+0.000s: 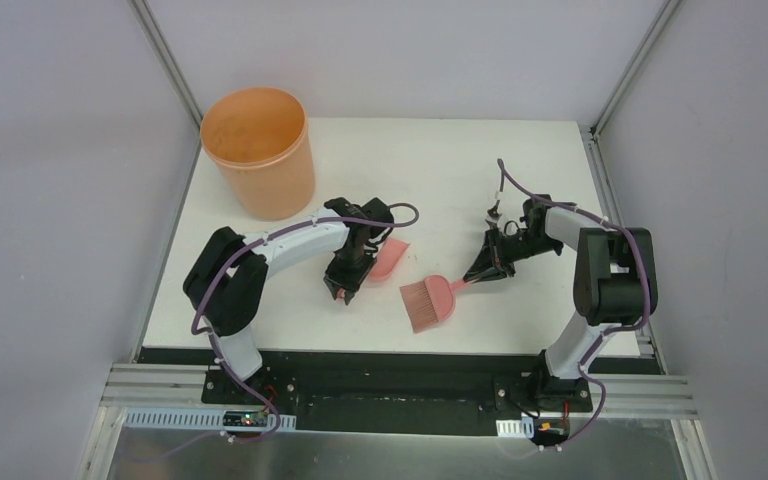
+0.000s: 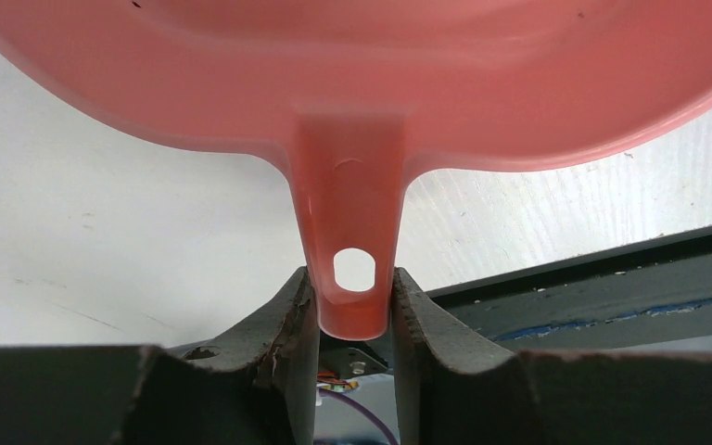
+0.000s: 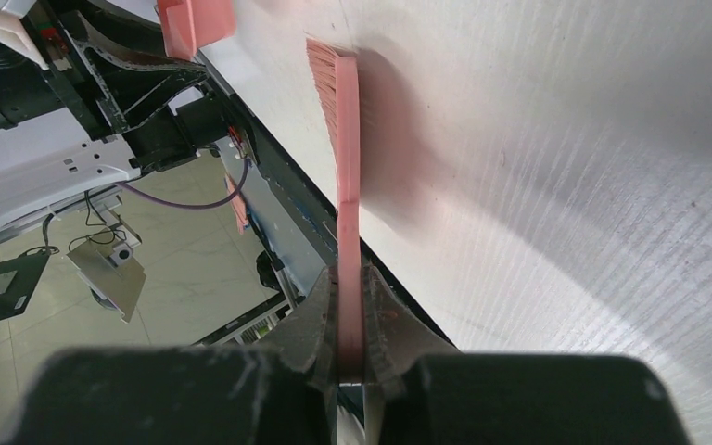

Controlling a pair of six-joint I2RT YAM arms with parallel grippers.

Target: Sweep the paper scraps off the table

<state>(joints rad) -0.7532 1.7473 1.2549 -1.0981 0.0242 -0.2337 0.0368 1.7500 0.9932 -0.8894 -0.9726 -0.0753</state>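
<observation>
A: Left gripper?
B: It is clamped on the tail of the pink plastic dustpan, jaws pinching either side of the hang-hole. Probably held that far back so the pan's mouth is free to be aimed.

A: Where does the pan sit?
B: At frame centre in the top view, just below and right of the tall orange plastic bucket. Its open side faces upper right, away from the brush.

A: Right gripper?
B: It is closed tight on the flat handle of the pink hand brush, held edge-on. The bristles fan toward the left of the right wrist view, pan-side.

A: Is the brush touching the white matte tabletop?
B: It is low, with a shadow close under it, but contact cannot be told.

A: Paper scraps?
B: None show in any view. The tabletop shows no wads, and the pan's inside is hidden in the left wrist view. They could be in the pan or the bucket, but that cannot be confirmed.

A: Stage?
B: Judged late, with the tools held low over the middle of the table, maybe before a dump.
</observation>
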